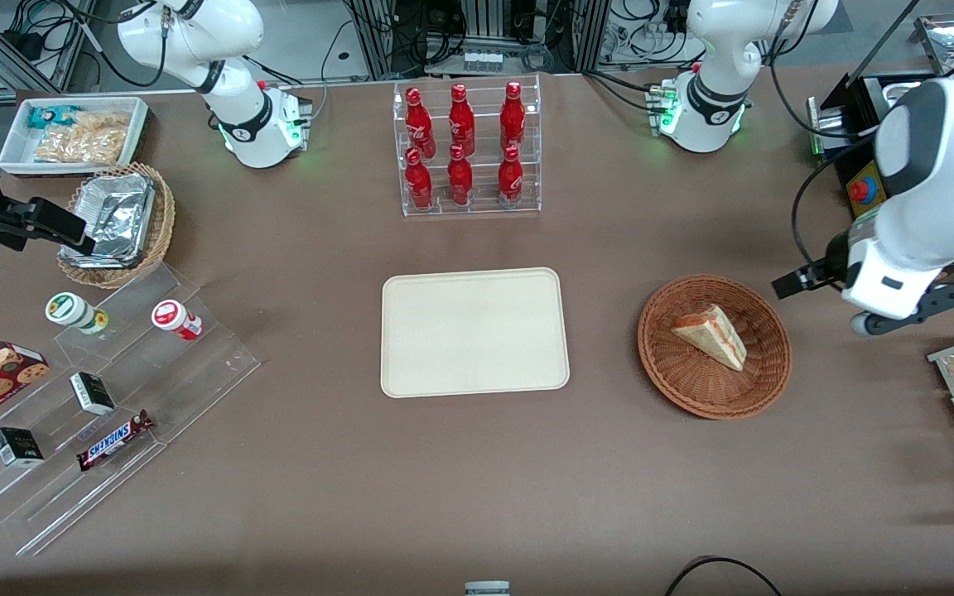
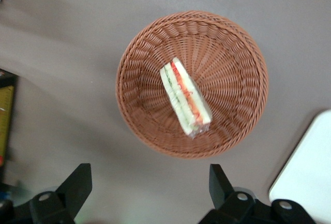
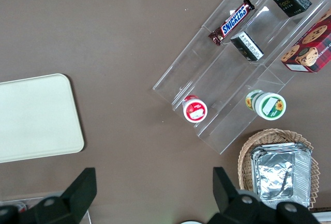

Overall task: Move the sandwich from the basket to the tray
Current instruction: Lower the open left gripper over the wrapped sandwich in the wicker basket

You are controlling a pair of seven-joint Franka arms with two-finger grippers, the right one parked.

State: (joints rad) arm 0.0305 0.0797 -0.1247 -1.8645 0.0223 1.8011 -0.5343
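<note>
We see the sandwich (image 2: 185, 98) in the basket (image 2: 145, 53); our pincer (image 2: 150, 182) hangs above, spread wide, empty.

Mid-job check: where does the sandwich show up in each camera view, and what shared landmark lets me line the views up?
Front view: the sandwich lies in the basket, beside the tray, toward the working arm's end of the table.
Left wrist view: the sandwich lies in the basket; the open gripper hovers above, apart from it.
Right wrist view: not in it.
Shared landmark: the tray shows in all three.
</note>
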